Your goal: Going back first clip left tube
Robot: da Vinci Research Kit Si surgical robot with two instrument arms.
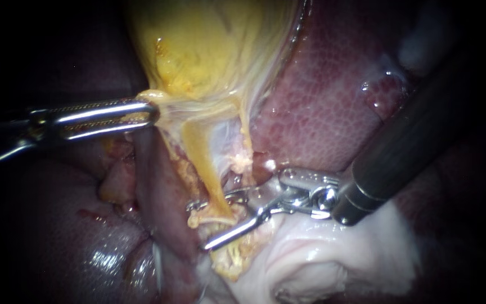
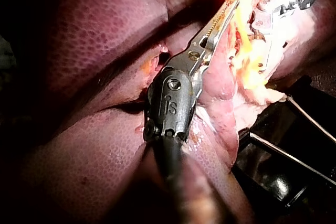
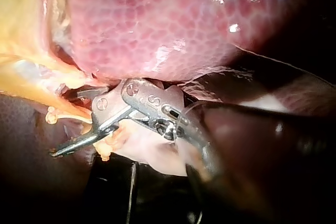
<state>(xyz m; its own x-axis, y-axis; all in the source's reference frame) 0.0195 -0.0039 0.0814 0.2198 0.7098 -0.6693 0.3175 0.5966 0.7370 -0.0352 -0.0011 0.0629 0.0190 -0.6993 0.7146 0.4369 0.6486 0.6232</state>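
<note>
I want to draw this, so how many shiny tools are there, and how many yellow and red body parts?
Instruments: 2, the left instrument and the right instrument
Yellow gallbladder: 1
Red liver: 1
Total: 4

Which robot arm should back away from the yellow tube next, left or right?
Right, I think. The right instrument has open jaws around the yellow tube, free to pull out. The left instrument is gripping the gallbladder.

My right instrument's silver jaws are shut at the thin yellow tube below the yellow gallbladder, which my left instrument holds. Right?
No: the right instrument has its jaws open at the thin yellow tube below the yellow gallbladder, which the left instrument holds. The endoscope view shows the gap.
</note>
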